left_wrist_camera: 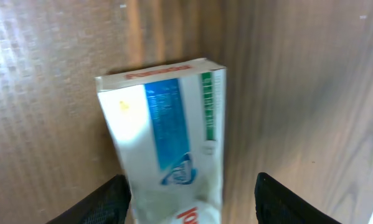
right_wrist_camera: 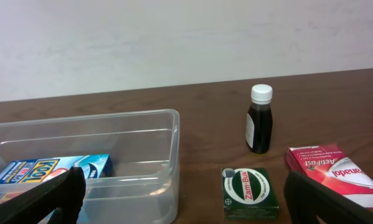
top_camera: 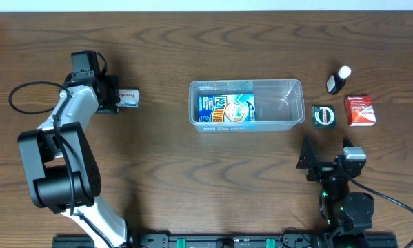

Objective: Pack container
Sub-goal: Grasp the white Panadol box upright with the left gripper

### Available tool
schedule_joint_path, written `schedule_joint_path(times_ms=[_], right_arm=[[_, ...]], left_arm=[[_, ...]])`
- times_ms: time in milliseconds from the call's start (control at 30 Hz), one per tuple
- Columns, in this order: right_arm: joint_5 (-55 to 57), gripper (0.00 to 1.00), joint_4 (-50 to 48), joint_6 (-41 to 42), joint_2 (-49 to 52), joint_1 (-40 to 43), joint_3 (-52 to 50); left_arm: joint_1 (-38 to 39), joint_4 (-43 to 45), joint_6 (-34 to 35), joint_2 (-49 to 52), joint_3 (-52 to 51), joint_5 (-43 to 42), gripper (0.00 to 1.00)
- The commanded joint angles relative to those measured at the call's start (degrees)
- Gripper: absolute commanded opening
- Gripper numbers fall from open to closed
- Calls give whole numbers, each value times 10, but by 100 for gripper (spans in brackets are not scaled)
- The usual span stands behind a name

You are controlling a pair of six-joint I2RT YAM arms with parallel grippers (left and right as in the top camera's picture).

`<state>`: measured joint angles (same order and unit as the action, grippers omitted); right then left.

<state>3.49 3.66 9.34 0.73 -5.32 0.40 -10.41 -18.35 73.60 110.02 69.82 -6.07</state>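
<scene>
The clear plastic container (top_camera: 289, 103) sits on the brown worktop (top_camera: 192, 179), a little right of centre and towards the far side. Inside it, against its left end, a blue box (top_camera: 227, 110) lies flat.

Just to the right of the container you have a small green box (top_camera: 323, 116), then a red box (top_camera: 360, 110). Beyond them, a dark bottle (top_camera: 338, 80) with a white cap stands upright. On the near side of these, your right fingers (right_wrist_camera: 49, 196) are spread wide, holding nothing and pointing towards the far side.

Well to the left of the container, your left fingers (left_wrist_camera: 105, 202) stand apart on either side of a white and blue box (left_wrist_camera: 167, 137) that lies flat on the worktop. A gap shows between the box and the right-hand finger, so they are not clamped on it.
</scene>
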Motion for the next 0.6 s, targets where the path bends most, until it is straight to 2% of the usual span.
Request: schedule_joint_path(times_ms=[0,567], right_arm=[[1,99,2,-9,-1,4,-1],[1,99,2,-9,-1,4,-1]], left_arm=[[3,5,-5,12,6,2,65],[18,-4,-5,57,6,18,64]])
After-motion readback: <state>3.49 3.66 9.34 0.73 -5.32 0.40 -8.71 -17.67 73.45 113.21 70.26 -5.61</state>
